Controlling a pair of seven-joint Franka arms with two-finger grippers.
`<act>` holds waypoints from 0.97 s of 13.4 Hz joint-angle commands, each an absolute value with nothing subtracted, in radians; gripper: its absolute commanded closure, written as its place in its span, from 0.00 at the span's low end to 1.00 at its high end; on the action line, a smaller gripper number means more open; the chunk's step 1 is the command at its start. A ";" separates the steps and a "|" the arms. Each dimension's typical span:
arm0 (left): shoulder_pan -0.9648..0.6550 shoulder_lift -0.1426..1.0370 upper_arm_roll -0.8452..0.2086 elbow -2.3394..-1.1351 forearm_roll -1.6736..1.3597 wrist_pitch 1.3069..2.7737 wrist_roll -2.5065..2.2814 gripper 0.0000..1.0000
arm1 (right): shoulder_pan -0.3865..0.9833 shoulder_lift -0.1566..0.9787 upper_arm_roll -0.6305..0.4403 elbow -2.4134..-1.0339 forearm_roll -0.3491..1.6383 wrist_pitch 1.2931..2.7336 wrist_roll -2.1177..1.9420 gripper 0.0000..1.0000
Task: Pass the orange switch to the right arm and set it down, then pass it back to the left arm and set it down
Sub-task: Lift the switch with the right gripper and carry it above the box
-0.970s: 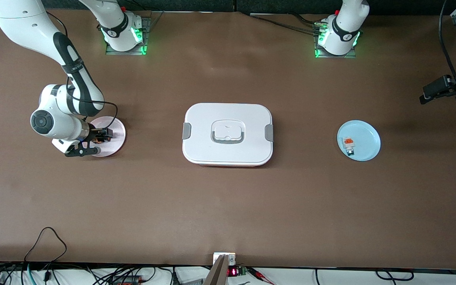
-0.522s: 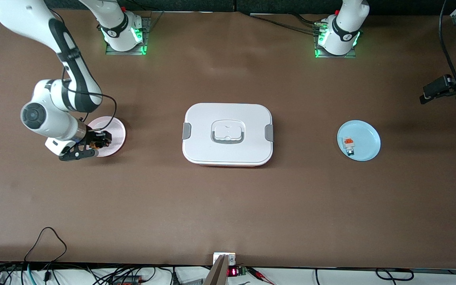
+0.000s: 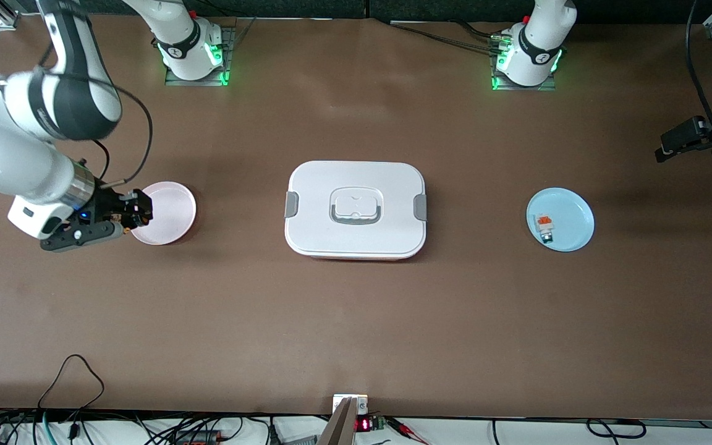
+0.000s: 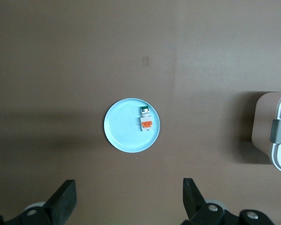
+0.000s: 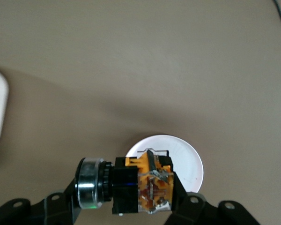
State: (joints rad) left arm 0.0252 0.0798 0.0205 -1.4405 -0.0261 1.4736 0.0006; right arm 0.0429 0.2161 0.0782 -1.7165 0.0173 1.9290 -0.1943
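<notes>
My right gripper point(image 3: 135, 210) is shut on the orange switch point(image 3: 122, 214) and holds it in the air over the edge of the pink plate point(image 3: 170, 213). In the right wrist view the switch point(image 5: 131, 183) lies sideways between the fingers of the right gripper point(image 5: 126, 202), black body, silver ring and orange parts showing, with the pink plate point(image 5: 180, 157) below it. The white box point(image 3: 356, 210) stands closed at the table's middle. My left gripper point(image 4: 129, 187) is open and empty, high over the table beside the blue plate point(image 4: 124, 131).
The blue plate point(image 3: 572, 210) toward the left arm's end holds a small white-and-grey block with an orange top point(image 3: 544, 225), also seen in the left wrist view point(image 4: 146, 121). The box's latch end point(image 4: 278, 131) shows there too. Cables lie along the table's near edge.
My right gripper has risen off the pink plate with the switch and moved toward the right arm's end of the table. The pink plate now lies bare.
</notes>
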 commanded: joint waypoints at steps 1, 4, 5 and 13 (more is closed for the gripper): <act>0.029 0.075 0.020 -1.428 -0.038 1.459 -0.003 0.00 | 0.055 0.206 0.106 -1.626 0.070 1.893 -0.325 0.78; 0.029 0.075 0.020 -1.428 -0.041 1.459 -0.008 0.00 | 0.057 0.206 0.117 -1.592 0.283 1.951 -0.429 0.78; 0.029 0.077 0.020 -1.428 -0.043 1.459 -0.008 0.00 | 0.066 0.207 0.120 -1.594 0.314 1.989 -0.483 0.78; 0.093 0.118 0.023 -1.447 -0.533 1.399 -0.020 0.00 | 0.118 0.264 0.204 -1.588 0.892 2.149 -1.234 0.82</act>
State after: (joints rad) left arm 0.0510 0.1010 0.0244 -1.4480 -0.3735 1.4280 -0.0092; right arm 0.1201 0.2407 0.1843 -1.6075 0.7623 2.1379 -1.0785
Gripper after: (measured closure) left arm 0.000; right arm 0.273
